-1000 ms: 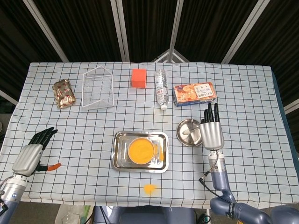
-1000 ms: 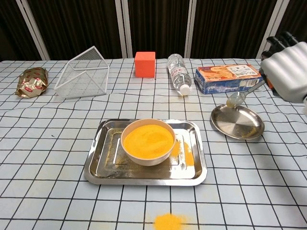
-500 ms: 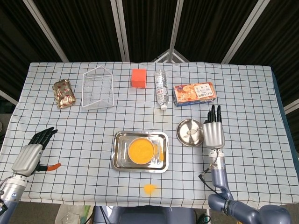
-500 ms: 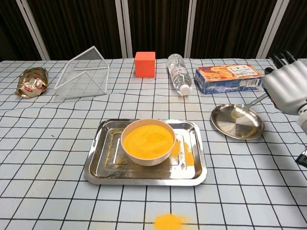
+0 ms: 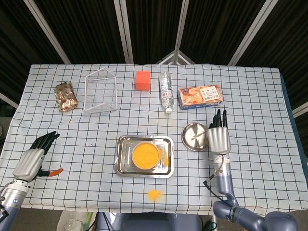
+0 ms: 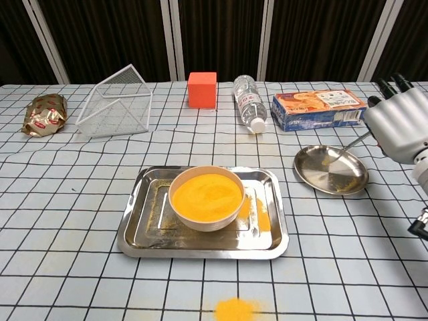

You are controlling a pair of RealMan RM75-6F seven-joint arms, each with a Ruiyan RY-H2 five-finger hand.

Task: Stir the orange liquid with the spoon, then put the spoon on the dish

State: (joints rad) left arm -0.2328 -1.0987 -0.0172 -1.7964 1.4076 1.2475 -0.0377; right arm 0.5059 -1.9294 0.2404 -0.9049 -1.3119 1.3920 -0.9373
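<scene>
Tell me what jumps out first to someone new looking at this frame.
The white bowl of orange liquid in the steel tray at centre table, with an orange spill on the cloth near the front edge. To the right, the right hand sits beside the round dish, the spoon reaching from it into the dish.

Head view set high above the near edge, angled steeply down, whole checked table (image 5: 250, 96) taken in from afar, chest view placed low and close, faced forward across the tabletop, tray (image 6: 200, 241), dish (image 6: 331, 170) and far-row items shared by both
</scene>
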